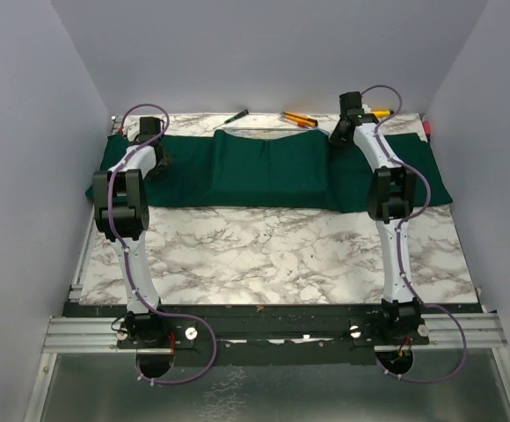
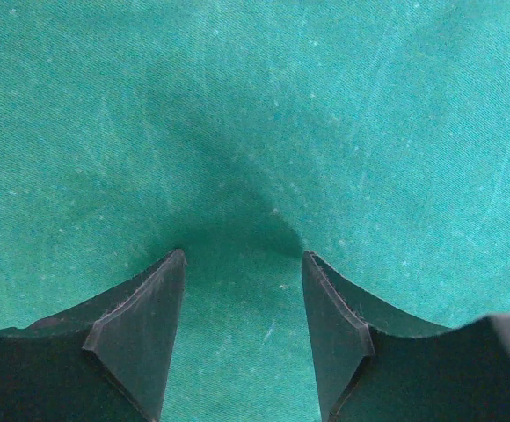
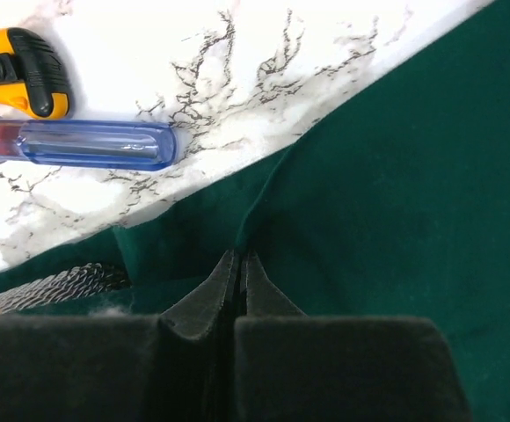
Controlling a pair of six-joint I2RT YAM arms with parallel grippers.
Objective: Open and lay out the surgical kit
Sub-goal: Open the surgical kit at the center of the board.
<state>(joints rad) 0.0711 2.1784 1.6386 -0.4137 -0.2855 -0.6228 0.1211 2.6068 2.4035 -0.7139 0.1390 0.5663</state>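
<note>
The near half of the marble table [image 1: 273, 264] lies open between the left arm [image 1: 125, 207] and the right arm [image 1: 391, 193]. Farther back the green cloth wrap [image 1: 273, 171] spans almost the full width. Behind it, loose screwdrivers [image 1: 297, 118] seemingly narrow the strip beneath the wall [image 1: 273, 53].

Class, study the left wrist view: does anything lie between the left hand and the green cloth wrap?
Nothing visible does: the open left hand faces the bare green cloth wrap directly, with no object in between.

Top camera overlooks; 2 wrist cameras hug cloth [image 2: 255, 132].
</note>
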